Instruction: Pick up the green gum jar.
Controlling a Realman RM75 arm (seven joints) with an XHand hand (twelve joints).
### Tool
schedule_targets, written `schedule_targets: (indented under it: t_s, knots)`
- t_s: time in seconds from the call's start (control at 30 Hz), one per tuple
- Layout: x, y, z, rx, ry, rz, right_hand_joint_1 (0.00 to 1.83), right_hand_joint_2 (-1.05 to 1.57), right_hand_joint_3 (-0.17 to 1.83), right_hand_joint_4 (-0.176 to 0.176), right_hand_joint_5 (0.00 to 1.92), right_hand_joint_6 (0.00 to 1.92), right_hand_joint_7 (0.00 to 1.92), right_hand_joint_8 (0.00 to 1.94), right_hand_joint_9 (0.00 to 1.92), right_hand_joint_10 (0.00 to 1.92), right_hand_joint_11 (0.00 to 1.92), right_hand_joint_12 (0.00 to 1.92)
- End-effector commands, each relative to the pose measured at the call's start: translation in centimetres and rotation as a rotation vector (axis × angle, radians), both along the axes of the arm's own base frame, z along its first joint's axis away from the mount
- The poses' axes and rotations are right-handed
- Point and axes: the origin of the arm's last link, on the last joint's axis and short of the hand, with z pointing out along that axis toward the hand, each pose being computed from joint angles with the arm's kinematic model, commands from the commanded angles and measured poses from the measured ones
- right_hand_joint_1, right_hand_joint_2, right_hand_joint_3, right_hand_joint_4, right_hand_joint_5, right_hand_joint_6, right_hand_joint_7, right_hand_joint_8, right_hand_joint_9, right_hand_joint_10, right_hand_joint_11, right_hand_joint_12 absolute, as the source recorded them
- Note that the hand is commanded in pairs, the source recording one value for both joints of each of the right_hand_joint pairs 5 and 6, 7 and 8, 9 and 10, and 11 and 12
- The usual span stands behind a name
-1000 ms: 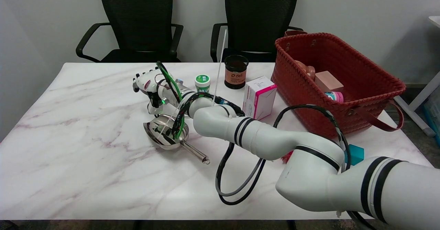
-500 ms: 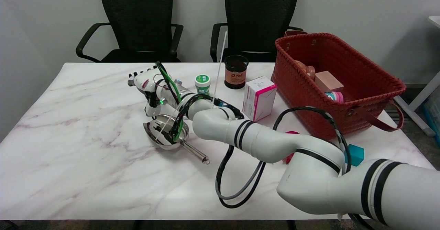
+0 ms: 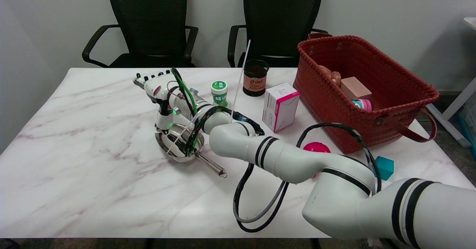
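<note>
The green gum jar point(image 3: 219, 92) is a small white tub with a green lid, standing upright on the marble table point(image 3: 81, 159) behind the middle. My right hand point(image 3: 158, 92) hangs to its left, well apart from it, above the far rim of a steel ladle point(image 3: 178, 143). The fingers are spread and hold nothing. My white forearm runs from the lower right across the table, just in front of the jar.
A dark round "deli" pot point(image 3: 255, 77) stands right of the jar, then a white-and-pink box point(image 3: 279, 106). A red woven basket point(image 3: 394, 92) holding several items fills the right. A pink ball point(image 3: 316, 147) and a teal block point(image 3: 385, 167) lie near my arm.
My right hand has drifted left and a little away from the jar, with its fingers spreading wider. The arm shifted, uncovering the pink ball.
</note>
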Motion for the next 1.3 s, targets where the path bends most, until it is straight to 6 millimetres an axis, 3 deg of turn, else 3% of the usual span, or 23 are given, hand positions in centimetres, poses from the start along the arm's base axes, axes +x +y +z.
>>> schedule_targets:
  t_s: [0.03, 0.6, 0.93, 1.3]
  knots:
    - [0.8, 0.6, 2.1, -0.081, -0.131, 0.066, 1.23, 0.29, 0.94, 0.0, 0.1, 0.1, 0.71, 0.71, 0.51, 0.51, 0.4, 0.4]
    - [1.2, 1.0, 7.9, -0.241, -0.408, 0.076, 1.23, 0.16, 0.85, 0.0, 0.06, 0.06, 0.6, 0.6, 0.5, 0.5, 0.38, 0.38]
    - [2.2, 0.8, 10.5, -0.344, -0.571, 0.123, 1.22, 0.14, 0.76, 0.0, 0.08, 0.08, 0.59, 0.59, 0.51, 0.51, 0.37, 0.37]
    - [1.9, 1.1, 13.0, -0.443, -0.798, 0.172, 1.19, 0.22, 0.74, 0.0, 0.1, 0.1, 0.58, 0.58, 0.51, 0.51, 0.32, 0.32]
